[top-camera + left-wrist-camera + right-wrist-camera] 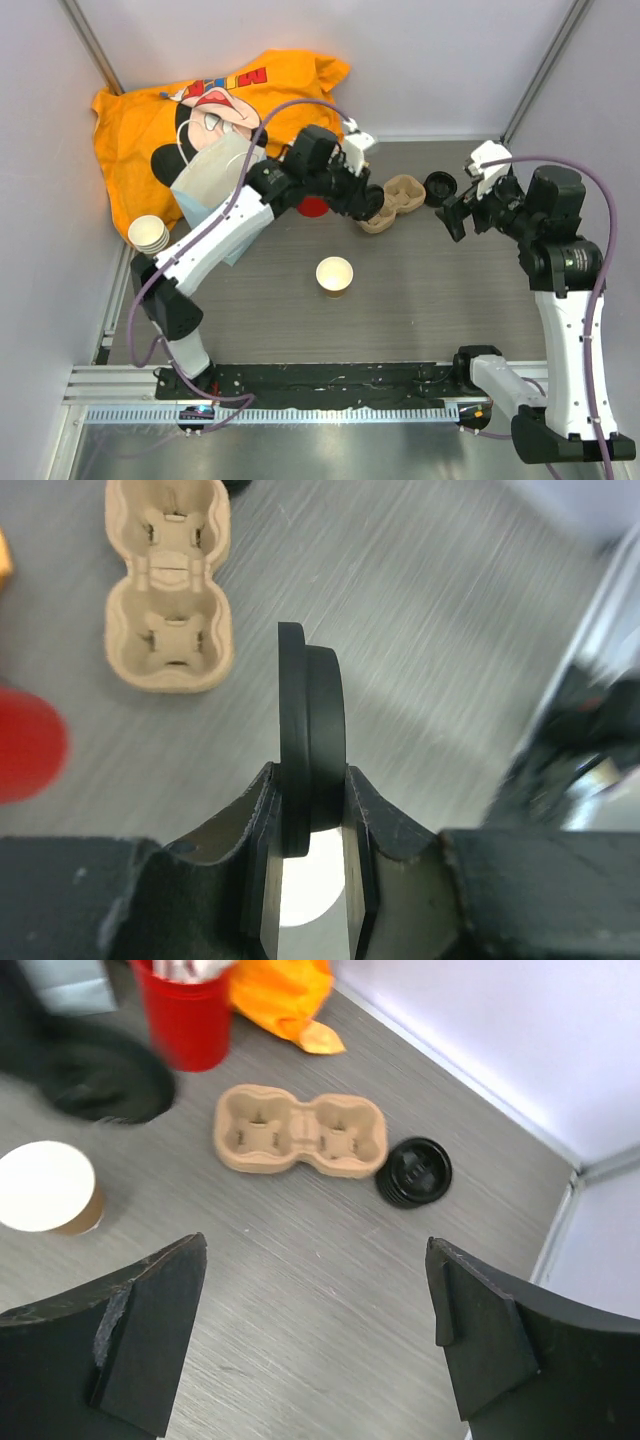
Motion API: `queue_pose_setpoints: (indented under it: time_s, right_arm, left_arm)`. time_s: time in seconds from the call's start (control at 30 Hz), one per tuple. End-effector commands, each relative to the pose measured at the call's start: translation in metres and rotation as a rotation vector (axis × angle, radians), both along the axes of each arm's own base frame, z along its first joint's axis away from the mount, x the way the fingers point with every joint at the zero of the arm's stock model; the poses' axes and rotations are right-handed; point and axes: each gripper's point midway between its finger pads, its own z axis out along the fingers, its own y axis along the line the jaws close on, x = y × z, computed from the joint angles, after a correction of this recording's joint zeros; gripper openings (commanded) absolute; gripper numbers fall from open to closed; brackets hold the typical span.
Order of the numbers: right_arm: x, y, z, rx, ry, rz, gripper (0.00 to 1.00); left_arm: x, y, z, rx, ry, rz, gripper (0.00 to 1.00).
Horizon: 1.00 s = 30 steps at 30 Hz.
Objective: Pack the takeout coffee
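We pinched a black lid (315,710) edgewise in the left gripper (310,790), with the right gripper (312,1260) wide and empty; the lid needed levelling over the cup (334,275).

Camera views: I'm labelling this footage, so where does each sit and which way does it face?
Top external: above and behind the bases, looking down on the table; both arms show.
Left wrist: on the left arm, looking down past the left gripper, which pinches a black lid edge-on.
Right wrist: on the right arm, looking down and across through the open right gripper at the cup carrier.
Shared: all show the cup carrier.
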Motion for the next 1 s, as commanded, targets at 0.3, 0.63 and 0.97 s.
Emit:
queue_pose_setpoints:
  time_s: [0.3,0.63,0.97]
  right_arm:
    - [-0.005,0.082,-0.027,0.069,-0.023,0.468,0.86]
    - [0.022,0.106,-0.043,-0.036,-0.036,0.500,0.80]
    - [0.020,0.106,-0.062,-0.083,-0.001,0.543,0.68]
  left_arm:
    - [0.069,-0.047,0.022,-0.608,0.703,0.125,0.00]
    - [0.071,-0.048,0.001,-0.657,0.773,0.198,0.00]
    - [0.057,-0.049,0.011,-0.671,0.793,0.171,0.00]
